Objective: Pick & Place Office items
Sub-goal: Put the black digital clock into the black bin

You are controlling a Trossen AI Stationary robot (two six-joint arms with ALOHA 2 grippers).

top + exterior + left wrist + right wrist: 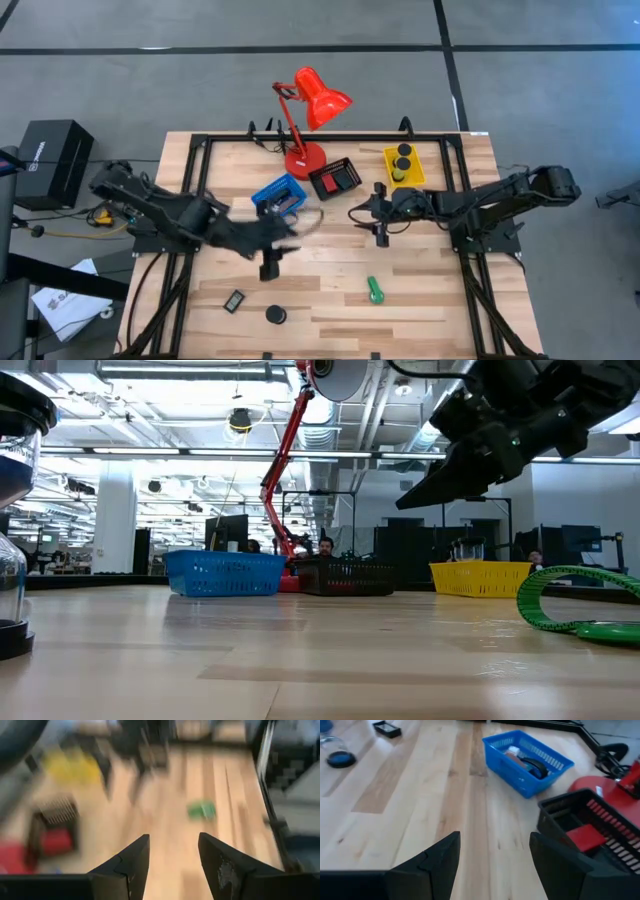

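Observation:
Three office items lie loose on the near part of the wooden table: a green item with a looped end, a small black rectangle and a black round piece. My left gripper hangs raised over the table's middle, just in front of the blue tray. It is open with nothing between its fingers. My right gripper stands open and empty in front of the yellow tray, pointing toward the table's left. The black tray holds a red block.
A red desk lamp stands at the far edge behind the blue and black trays. The blue tray holds a few small pieces, and black round pieces sit in the yellow one. Bare wood lies between the trays and the loose items.

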